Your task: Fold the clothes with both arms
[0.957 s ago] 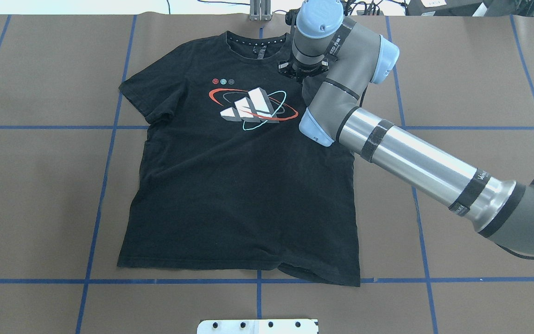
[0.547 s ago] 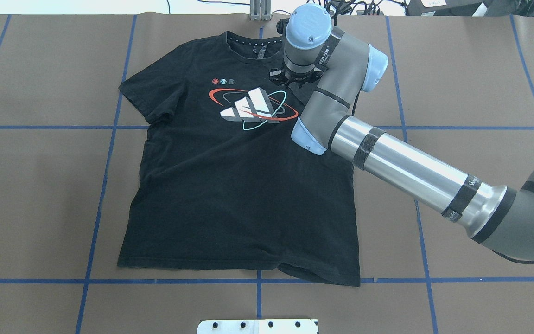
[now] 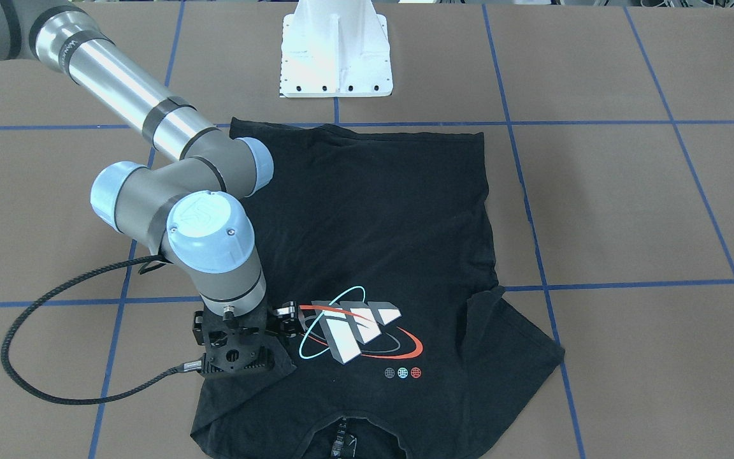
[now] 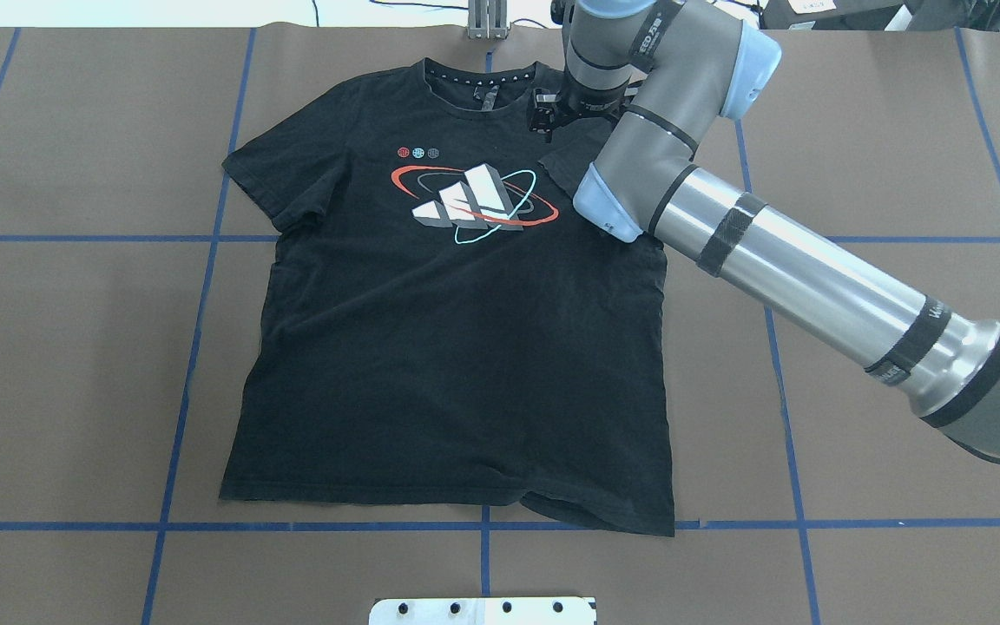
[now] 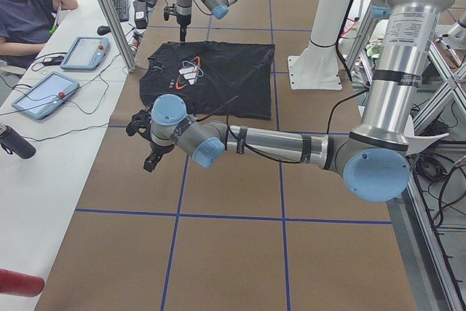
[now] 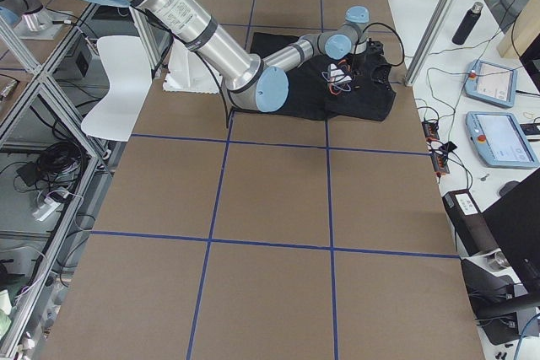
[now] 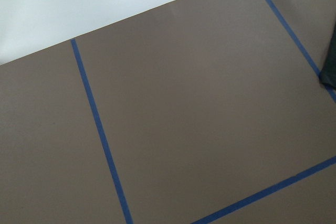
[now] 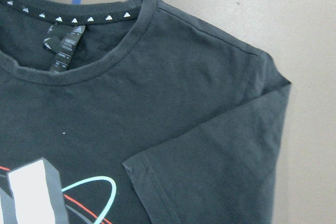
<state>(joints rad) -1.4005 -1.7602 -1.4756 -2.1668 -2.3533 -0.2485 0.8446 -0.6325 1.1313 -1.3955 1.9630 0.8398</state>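
Front view: right arm (image 3: pixel 144 115) enters from 10 o'clock with its wrist turned down. The right gripper (image 3: pixel 237 356) sits above the T-shirt (image 3: pixel 392 210) shoulder, jaws wide open.
Overhead: T-shirt flat on the desk (image 4: pixel 75 347), collar at 12 o'clock.
Left side: left arm (image 5: pixel 269 143) stretched well above the desk, at the shirt's 6 o'clock. Cannot tell the left gripper (image 5: pixel 151 159) spread.
Right wrist: sleeve (image 8: pixel 210 182) folded inward.

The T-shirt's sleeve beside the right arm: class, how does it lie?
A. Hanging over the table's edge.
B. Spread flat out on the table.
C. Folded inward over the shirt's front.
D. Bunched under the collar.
C: in the right wrist view the sleeve lies doubled over the T-shirt front, its hem beside the graphic.
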